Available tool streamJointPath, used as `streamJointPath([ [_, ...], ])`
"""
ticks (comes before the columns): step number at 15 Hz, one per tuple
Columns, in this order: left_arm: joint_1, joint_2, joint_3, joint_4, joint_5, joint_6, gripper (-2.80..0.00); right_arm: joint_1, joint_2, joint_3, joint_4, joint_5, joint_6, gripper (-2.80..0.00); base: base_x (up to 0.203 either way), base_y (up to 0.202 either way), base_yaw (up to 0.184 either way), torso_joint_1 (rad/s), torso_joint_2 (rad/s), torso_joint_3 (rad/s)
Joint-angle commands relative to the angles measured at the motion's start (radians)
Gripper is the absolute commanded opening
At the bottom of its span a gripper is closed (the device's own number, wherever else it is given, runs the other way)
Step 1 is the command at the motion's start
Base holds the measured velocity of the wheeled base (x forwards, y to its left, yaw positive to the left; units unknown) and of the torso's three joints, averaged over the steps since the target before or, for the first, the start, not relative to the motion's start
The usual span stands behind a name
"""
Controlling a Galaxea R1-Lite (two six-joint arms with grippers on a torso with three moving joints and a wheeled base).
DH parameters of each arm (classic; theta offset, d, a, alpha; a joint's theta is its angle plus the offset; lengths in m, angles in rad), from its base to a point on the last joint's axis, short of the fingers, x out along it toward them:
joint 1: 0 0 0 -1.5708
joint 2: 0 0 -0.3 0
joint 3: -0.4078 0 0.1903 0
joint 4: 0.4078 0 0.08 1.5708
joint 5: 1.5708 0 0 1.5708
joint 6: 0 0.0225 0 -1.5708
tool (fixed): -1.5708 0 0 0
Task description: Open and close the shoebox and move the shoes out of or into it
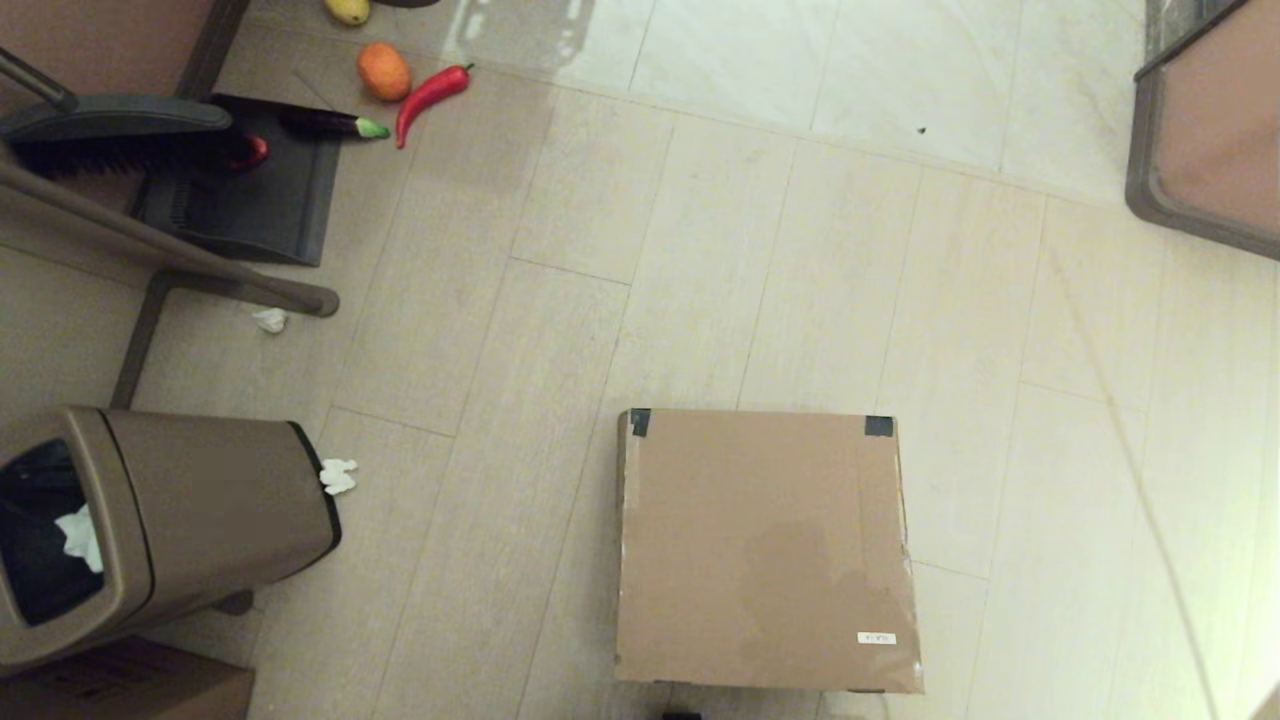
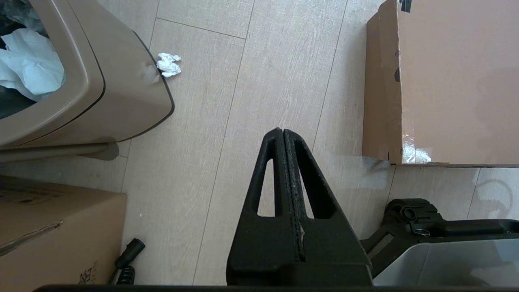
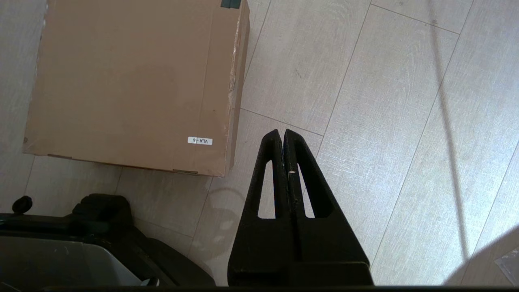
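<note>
The shoebox [image 1: 765, 545] lies flat on the floor just ahead of me, its lid down, black tape at the two far corners and a small white label [image 1: 876, 637] near the front right corner. The shoes are out of view. Neither arm shows in the head view. My left gripper [image 2: 282, 130] hangs shut and empty over bare floor to the left of the shoebox [image 2: 454, 81]. My right gripper [image 3: 282, 132] is also shut and empty, over the floor to the right of the shoebox [image 3: 129, 81].
A brown trash bin [image 1: 150, 530] with white paper inside stands at the left, a plain cardboard box [image 1: 120, 690] beside it. Crumpled tissues [image 1: 338, 476] lie on the floor. At the far left are a chair leg [image 1: 200, 270], dustpan [image 1: 250, 190] and toy vegetables [image 1: 430, 95].
</note>
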Motion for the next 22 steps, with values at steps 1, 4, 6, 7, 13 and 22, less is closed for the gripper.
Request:
streamJointPath([
  [1,0.0,0.001,0.0,0.0,0.0,0.0,-2.8,0.0,0.001,0.0,0.0,0.0,0.0,-2.8,0.0,0.0,0.0,0.0,0.0,0.0],
  [4,0.0,0.001,0.0,0.0,0.0,0.0,-2.8,0.0,0.001,0.0,0.0,0.002,0.0,-2.8,0.0,0.0,0.0,0.0,0.0,0.0],
  [6,0.0,0.0,0.0,0.0,-0.001,0.0,-2.8,0.0,0.001,0.0,0.0,0.002,0.0,-2.8,0.0,0.0,0.0,0.0,0.0,0.0],
  [7,0.0,0.001,0.0,0.0,0.001,0.0,-2.8,0.0,0.0,0.0,0.0,0.001,0.0,-2.8,0.0,0.0,0.0,0.0,0.0,0.0],
  [13,0.0,0.001,0.0,0.0,0.001,0.0,-2.8,0.0,0.0,0.0,0.0,0.0,0.0,-2.8,0.0,0.0,0.0,0.0,0.0,0.0],
  [22,0.0,0.0,0.0,-0.001,0.0,0.0,-2.8,0.0,0.001,0.0,0.0,0.0,0.0,-2.8,0.0,0.0,0.0,0.0,0.0,0.0],
])
